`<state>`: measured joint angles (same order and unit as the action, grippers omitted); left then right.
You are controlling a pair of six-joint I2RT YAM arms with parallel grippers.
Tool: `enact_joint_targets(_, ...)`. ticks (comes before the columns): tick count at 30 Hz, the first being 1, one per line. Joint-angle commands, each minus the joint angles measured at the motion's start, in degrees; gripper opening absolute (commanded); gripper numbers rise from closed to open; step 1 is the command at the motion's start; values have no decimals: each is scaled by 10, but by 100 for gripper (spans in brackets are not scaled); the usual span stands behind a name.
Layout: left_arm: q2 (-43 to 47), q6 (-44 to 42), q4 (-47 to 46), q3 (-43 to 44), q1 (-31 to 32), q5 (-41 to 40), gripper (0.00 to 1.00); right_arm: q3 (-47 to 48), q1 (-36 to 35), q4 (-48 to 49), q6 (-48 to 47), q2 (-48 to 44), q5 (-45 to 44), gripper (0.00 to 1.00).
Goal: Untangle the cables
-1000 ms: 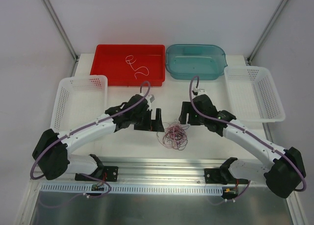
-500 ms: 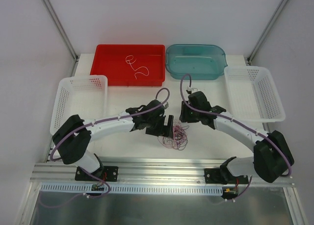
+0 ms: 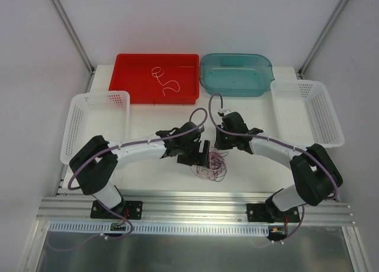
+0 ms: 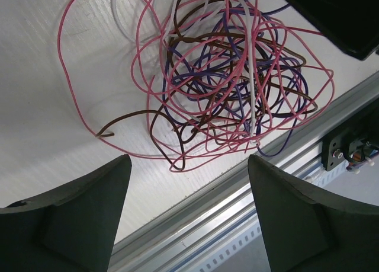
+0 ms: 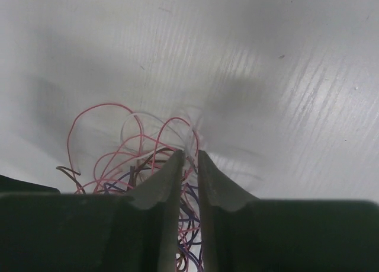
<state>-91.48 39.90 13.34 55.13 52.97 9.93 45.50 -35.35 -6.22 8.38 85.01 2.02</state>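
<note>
The cables [image 3: 212,164] lie in one tangle of pink, purple, brown and white strands on the white table between the two arms. In the left wrist view the tangle [image 4: 231,76] spreads just beyond my left gripper [image 4: 189,159], which stands wide open with nothing between its fingers; from above, this gripper [image 3: 204,154] sits at the tangle's left edge. My right gripper [image 3: 220,149] comes down on the tangle's upper edge. In the right wrist view its jaws [image 5: 189,153] are drawn together to a thin slit, with a blurred white strand [image 5: 192,138] and pink loops at the tips.
A red tray [image 3: 127,76] at the back holds a loose white cable [image 3: 163,83]. Beside it stands a teal bin [image 3: 237,85]. White mesh baskets stand at the left [image 3: 95,109] and right [image 3: 308,112]. An aluminium rail [image 3: 195,204] runs along the near edge.
Both arms have swung in to the tangle. The right gripper's jaws have closed from wide to a thin slit on the strands. The left gripper has narrowed slightly and stays open.
</note>
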Motion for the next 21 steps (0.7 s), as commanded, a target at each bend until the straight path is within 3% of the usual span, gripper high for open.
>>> enact_joint_targets(1, -10, 4, -14, 19, 8, 0, 80, -2, 2, 29, -14, 0, 13, 17)
enact_joint_targets(8, -50, 1, -19, 23, 8, 1, 71, -8, 2, 13, -19, -29, 13, 1)
enact_joint_targets(14, -71, 3, -27, 26, 9, 4, 38, -1, 2, -13, -14, -84, 19, 1)
enact_joint_targets(15, -74, 4, -31, 26, 8, 4, 30, 1, 2, -20, -14, -91, 24, 1)
enact_joint_targets(16, -77, 4, -31, 26, 8, 3, 17, 6, 2, -25, -13, -104, 25, 1)
enact_joint_targets(18, -84, 4, -33, 26, 8, 2, 3, 11, 3, -44, -14, -120, 23, 1)
enact_joint_targets(21, -91, 5, -33, 23, 9, -2, 0, 31, 3, -88, -26, -156, -1, 1)
